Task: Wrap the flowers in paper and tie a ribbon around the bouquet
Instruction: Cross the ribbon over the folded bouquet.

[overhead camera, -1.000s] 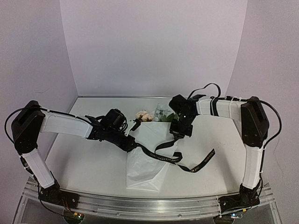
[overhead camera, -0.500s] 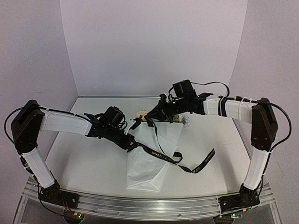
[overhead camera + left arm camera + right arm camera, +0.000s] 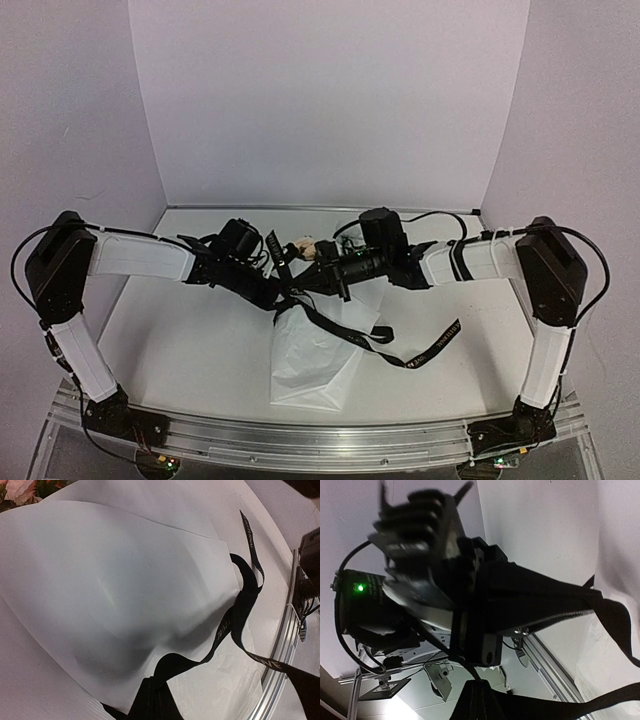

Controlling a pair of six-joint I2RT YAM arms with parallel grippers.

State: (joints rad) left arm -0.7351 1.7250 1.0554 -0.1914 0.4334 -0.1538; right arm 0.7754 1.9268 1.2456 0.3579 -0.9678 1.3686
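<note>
1. One ribbon (image 3: pixel 418 357): left gripper (image 3: pixel 279 297) and right gripper (image 3: pixel 306 284) both clamped on it, tips close together.
2. One paper (image 3: pixel 310 368) cone, mid-table (image 3: pixel 190 350).
3. One flowers (image 3: pixel 308 247) bunch at cone's far end.

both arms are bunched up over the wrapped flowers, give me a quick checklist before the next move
1. Left gripper shut on the ribbon: ok.
2. Right gripper shut on the ribbon: ok.
3. The paper wrapped round the stems, with the flowers poking out the far end: ok.
4. Ribbon looped round the paper and a knot formed: cannot tell, the grippers hide that spot.
5. Room between the two grippers: not ok, they nearly meet.
6. Free ribbon tail lying loose on the table, not snagged: ok.
</note>
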